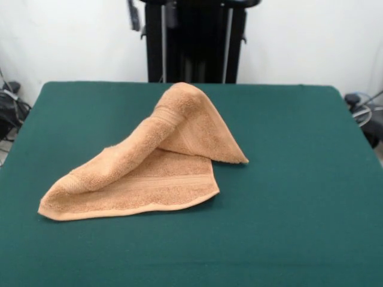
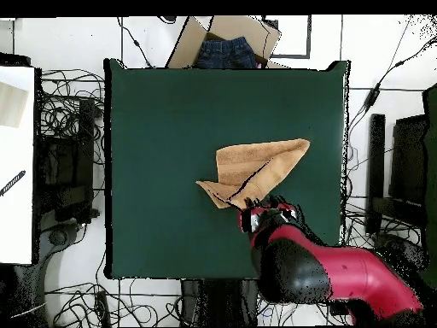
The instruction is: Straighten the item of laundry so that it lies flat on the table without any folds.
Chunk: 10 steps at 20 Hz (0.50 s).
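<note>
Terry towel (image 1: 143,170) lies mid-bench (image 1: 299,179), folded over itself with a raised ridge, so flattening remains undone; the gripper (image 2: 260,209) hovers at its edge, state impossible to tell

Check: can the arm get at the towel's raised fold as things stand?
Probably yes. The arm hangs right by the towel, at its pedestal-side edge, and nothing stands on the table between them. Whether its gripper is open can't be told.

Counted one towel (image 1: 143,170), one table (image 1: 287,179), one robot arm (image 2: 329,273), one cardboard box (image 2: 226,38).
</note>
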Motion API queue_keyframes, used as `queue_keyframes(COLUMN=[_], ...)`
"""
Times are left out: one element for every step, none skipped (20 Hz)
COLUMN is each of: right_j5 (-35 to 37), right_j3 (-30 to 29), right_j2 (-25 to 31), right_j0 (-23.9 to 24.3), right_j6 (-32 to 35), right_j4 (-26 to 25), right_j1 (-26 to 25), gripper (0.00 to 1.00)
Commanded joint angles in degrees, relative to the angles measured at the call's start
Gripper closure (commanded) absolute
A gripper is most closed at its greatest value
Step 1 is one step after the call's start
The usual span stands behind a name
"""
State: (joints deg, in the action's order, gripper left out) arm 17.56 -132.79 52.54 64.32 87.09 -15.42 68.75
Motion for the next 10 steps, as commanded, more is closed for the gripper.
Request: queue_keyframes(right_j5=[20.5,24.2,27.0,29.7,28.9,25.7,23.2,20.8,19.8,18.9], right_j3=[20.8,24.0,26.5,29.0,29.7,29.3,29.1,28.9,29.2,29.2], right_j2=[-11.7,-13.3,-14.8,-16.2,-17.3,-17.7,-18.4,-19.1,-19.7,-20.2], right_j0=[-18.1,-20.2,-21.7,-23.3,-23.6,-23.3,-23.4,-23.5,-23.9,-24.1], right_j6=[11.7,12.3,12.3,12.3,11.9,10.9,11.0,11.1,11.6,11.8], right_j4=[-6.5,-8.0,-9.0,-9.9,-9.1,-7.8,-7.9,-8.0,-8.1,-8.1], right_j1=[-7.3,-9.7,-11.9,-14.1,-16.1,-18.2,-19.3,-20.5,-21.3,-21.6], gripper=[0.0,0.0,0.0,0.0,0.0,0.0,0.0,0.0,0.0,0.0])
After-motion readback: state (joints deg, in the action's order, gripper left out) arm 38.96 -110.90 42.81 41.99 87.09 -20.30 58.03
